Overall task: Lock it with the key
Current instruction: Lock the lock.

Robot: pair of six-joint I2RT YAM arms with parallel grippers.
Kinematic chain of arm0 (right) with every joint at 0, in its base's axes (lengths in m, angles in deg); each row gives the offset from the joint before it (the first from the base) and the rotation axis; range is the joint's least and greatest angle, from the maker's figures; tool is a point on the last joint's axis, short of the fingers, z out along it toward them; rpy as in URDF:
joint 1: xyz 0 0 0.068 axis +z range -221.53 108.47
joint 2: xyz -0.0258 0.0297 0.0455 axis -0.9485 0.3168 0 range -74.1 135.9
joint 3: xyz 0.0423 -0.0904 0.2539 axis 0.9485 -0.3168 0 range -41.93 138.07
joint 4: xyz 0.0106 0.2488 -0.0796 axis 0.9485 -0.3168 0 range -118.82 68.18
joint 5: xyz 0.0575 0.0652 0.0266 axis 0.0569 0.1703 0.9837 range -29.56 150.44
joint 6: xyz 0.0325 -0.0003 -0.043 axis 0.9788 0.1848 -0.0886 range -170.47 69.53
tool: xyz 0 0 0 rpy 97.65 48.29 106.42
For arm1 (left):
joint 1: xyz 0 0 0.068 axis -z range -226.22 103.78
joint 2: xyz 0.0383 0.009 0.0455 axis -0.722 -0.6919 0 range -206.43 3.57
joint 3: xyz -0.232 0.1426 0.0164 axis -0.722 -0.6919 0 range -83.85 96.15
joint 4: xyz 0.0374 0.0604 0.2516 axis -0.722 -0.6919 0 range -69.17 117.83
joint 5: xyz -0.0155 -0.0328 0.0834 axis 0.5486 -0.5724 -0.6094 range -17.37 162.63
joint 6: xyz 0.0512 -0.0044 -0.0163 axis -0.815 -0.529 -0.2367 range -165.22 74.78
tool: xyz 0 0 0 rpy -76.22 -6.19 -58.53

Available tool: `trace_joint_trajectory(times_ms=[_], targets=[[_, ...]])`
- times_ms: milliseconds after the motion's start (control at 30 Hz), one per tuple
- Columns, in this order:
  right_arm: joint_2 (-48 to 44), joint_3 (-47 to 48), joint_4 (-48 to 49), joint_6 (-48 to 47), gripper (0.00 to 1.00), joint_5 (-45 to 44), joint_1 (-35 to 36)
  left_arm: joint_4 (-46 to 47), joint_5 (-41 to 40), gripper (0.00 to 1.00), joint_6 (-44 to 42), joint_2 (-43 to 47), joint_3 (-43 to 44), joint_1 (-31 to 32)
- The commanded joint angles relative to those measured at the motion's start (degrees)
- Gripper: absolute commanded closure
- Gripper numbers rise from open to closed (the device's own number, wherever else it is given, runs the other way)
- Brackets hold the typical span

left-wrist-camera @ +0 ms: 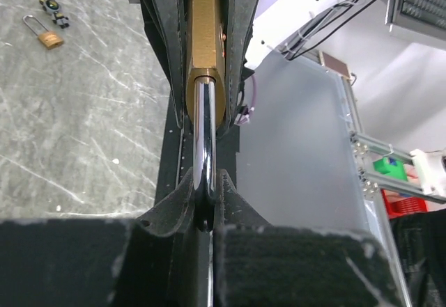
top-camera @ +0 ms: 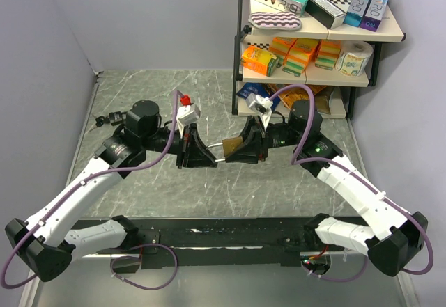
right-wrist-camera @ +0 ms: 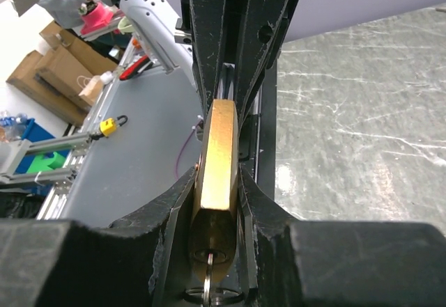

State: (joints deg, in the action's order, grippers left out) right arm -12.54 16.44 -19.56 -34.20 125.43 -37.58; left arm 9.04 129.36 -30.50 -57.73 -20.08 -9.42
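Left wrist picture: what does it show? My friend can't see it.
The left claw pinches the shiny shackle of a brass padlock. A small padlock lies on the grey table, top left.

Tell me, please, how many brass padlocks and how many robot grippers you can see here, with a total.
Brass padlocks: 2 (held brass padlock; loose brass padlock lying on the grey marbled table)
Black two-finger grippers: 2 (left gripper; right gripper)
Total: 4
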Motion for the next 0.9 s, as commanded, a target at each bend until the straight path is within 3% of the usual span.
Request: trace_joint_trajectory(times_ms=[0, 867], targets=[[1.63, -0.71, 9.34, -0.98, 1.00, -2.15, 6.38, 17.81, -0.56, 0.99, 6.37, -3.65, 3.73, 4.42], [3.57, -2.83, 15.32, 3.42, 1.00, -4.09, 9.73, 25.64, -8.04, 0.99, 9.01, -7.61, 3.38, 9.61]])
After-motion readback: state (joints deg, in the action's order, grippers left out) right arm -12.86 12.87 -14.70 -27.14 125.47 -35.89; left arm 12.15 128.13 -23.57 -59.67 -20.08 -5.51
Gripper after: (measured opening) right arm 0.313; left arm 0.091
